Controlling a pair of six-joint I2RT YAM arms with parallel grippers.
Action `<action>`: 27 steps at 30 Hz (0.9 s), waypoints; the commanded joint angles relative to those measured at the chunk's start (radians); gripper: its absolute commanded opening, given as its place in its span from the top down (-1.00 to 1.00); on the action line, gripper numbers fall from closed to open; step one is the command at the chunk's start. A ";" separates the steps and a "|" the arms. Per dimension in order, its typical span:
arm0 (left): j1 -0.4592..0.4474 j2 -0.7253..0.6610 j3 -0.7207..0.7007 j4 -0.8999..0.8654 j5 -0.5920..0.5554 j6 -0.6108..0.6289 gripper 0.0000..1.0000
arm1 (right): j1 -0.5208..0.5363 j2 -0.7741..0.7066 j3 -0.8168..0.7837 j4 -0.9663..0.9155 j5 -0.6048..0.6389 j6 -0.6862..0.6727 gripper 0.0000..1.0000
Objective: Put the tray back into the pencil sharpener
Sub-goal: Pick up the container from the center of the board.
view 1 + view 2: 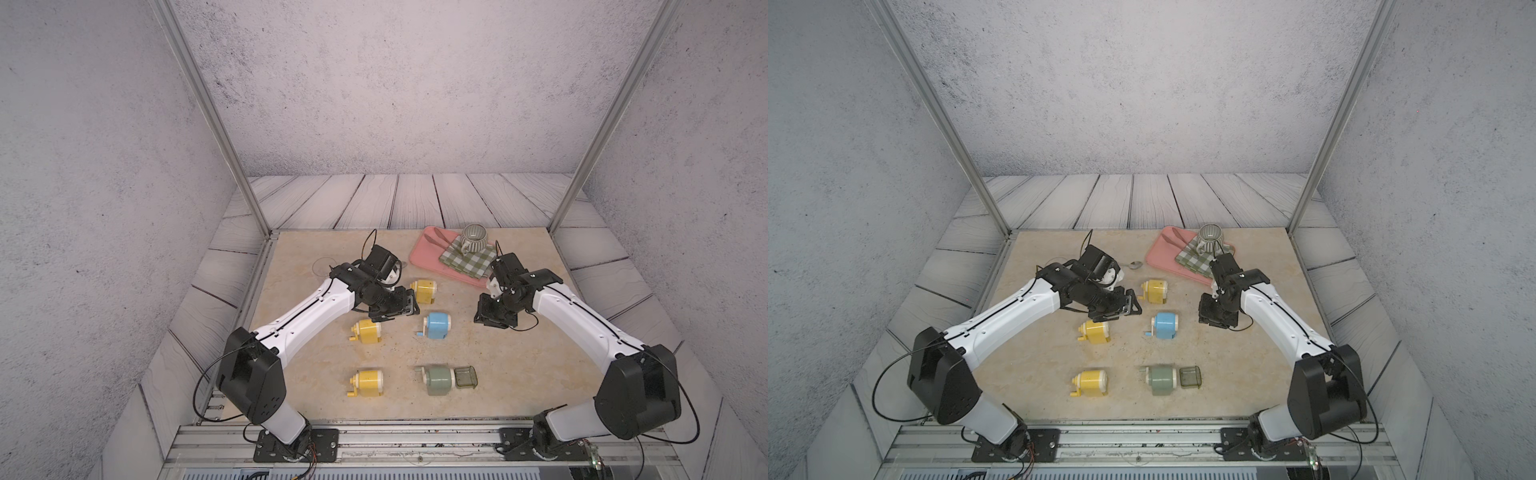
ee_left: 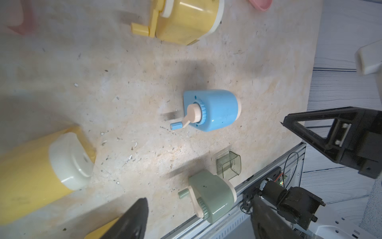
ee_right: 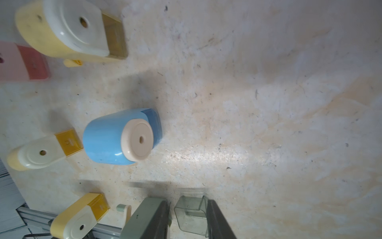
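Hovering over scuffed beige tabletop (image 1: 519,374), grey walls (image 1: 374,83) around: left fingers (image 2: 132,219), right fingers (image 3: 217,221) spread.

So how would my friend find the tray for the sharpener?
Start at the beige tabletop, at its edge nearest the robot's bases, and find the only green pencil sharpener. The tray lies beside it, opposite its crank. It is the one smoky see-through box; its neighbours are coloured sharpeners with cranks.

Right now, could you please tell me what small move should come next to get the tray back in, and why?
Probably lower the right hand toward the translucent grey-green plastic tray. It lies on the table beside the sage-green pencil sharpener, not inserted, and that hand hangs open, the tray framed between its fingers in its wrist view.
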 commanded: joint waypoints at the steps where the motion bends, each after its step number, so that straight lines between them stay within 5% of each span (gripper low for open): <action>1: -0.001 -0.017 -0.030 -0.033 0.023 0.014 -0.62 | 0.000 -0.041 -0.068 -0.012 0.042 0.037 0.30; 15: -0.140 -0.108 -0.229 0.076 0.003 -0.081 -0.54 | 0.129 -0.239 -0.268 -0.063 0.123 0.197 0.29; 27: -0.215 -0.139 -0.231 0.039 -0.088 -0.167 -0.47 | 0.229 -0.269 -0.301 -0.029 0.132 0.230 0.21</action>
